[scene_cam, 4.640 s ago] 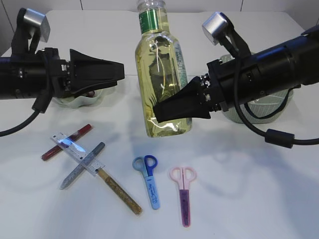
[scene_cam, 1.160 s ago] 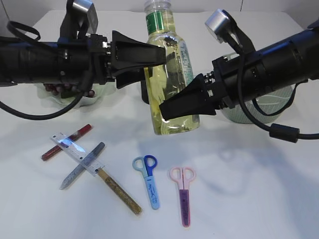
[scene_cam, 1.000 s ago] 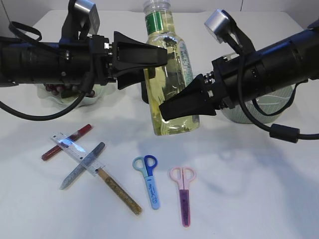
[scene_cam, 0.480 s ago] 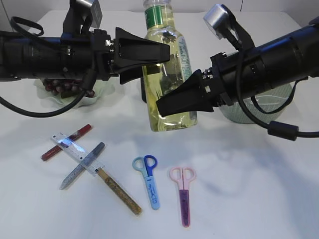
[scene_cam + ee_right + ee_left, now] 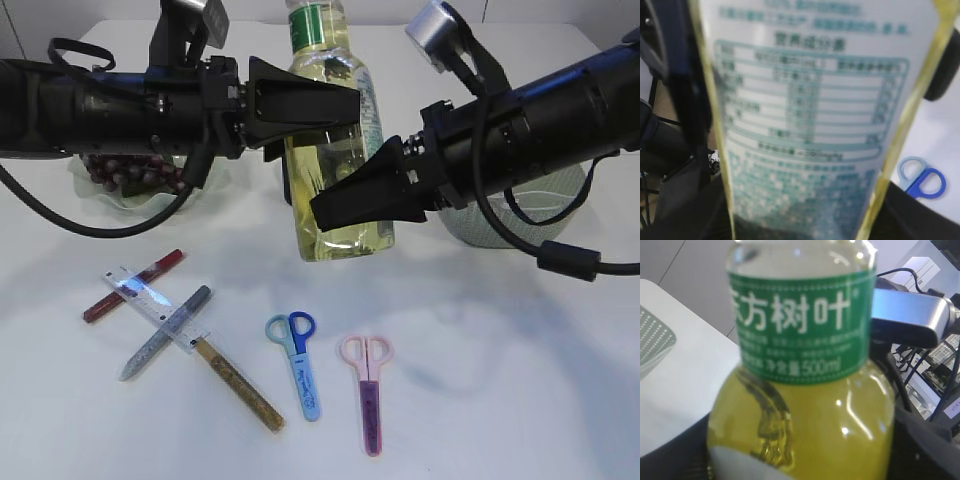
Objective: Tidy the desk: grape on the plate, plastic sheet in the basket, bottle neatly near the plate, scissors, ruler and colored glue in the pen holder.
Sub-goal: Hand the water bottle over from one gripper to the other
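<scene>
The bottle (image 5: pixel 335 160) of yellow-green drink with a green neck label hangs tilted above the table. My right gripper (image 5: pixel 322 208) is shut on its lower body. My left gripper (image 5: pixel 350 100) is open, with its jaws on either side of the bottle's shoulder. The bottle fills the left wrist view (image 5: pixel 805 415) and the right wrist view (image 5: pixel 815 125). Dark grapes (image 5: pixel 125 170) lie on the pale green plate (image 5: pixel 110 201) at the back left. Blue scissors (image 5: pixel 298 360), pink scissors (image 5: pixel 368 385), a clear ruler (image 5: pixel 155 310) and red (image 5: pixel 130 285), silver (image 5: pixel 165 332) and gold (image 5: pixel 240 385) glue tubes lie at the front. The plastic sheet is not visible.
A pale green basket (image 5: pixel 520 215) stands behind my right arm. A dark object (image 5: pixel 287 182), partly hidden behind the bottle, may be the pen holder. The ruler crosses the glue tubes. The blue scissors also show in the right wrist view (image 5: pixel 922 177).
My left gripper has moved right, from beside the plate to around the bottle's shoulder. The right gripper has kept hold of the bottle, lifting and shifting it slightly.
</scene>
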